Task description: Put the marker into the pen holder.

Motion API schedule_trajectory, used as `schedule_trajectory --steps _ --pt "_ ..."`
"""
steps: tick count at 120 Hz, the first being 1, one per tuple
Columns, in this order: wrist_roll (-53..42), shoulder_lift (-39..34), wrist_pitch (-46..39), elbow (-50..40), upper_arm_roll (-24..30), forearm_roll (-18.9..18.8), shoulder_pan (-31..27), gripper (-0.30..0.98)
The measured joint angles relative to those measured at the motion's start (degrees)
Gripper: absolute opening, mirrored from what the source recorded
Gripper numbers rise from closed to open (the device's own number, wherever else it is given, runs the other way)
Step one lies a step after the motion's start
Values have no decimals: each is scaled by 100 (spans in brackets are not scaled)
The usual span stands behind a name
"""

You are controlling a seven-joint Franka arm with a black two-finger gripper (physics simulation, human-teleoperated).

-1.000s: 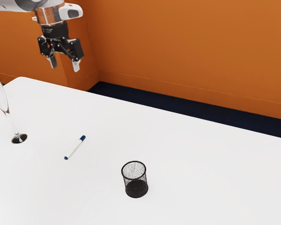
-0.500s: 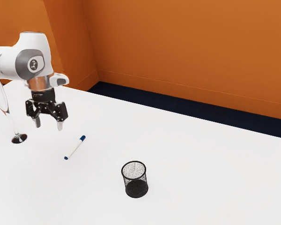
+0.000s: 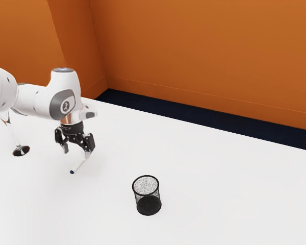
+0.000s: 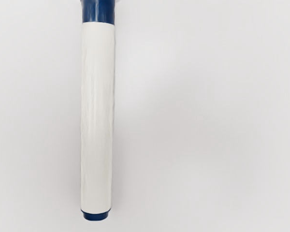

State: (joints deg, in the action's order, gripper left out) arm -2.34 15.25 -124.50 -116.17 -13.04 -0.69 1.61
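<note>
Marker (image 3: pixel 77 167) lies on the tabletop (image 3: pixel 204 178) below the open jaws, which stand apart with one fingertip over its far end, while a single mesh pen holder (image 3: pixel 147 196) stands upright well apart from it, toward the exterior view's right, its dark base showing inside. That far end is hidden by the fingertip in the exterior view, and the wrist view cuts off the blue cap (image 4: pixel 98 10) at its edge. Counted up, there is one marker, one pen holder and one stemmed glass (image 3: pixel 21 150), its upper part hidden behind the arm (image 3: pixel 33 99).
</note>
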Motion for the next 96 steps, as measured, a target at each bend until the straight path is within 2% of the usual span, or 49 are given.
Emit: schedule_trajectory --steps 16,32,67,96 --pt "-301 246 -335 48 -7 26 -8 69" --pt "-604 794 -492 580 -38 257 -19 69" --pt "-1080 1272 -362 1069 -244 596 -29 69" --pt "-1345 1541 -104 1409 -251 671 -192 68"
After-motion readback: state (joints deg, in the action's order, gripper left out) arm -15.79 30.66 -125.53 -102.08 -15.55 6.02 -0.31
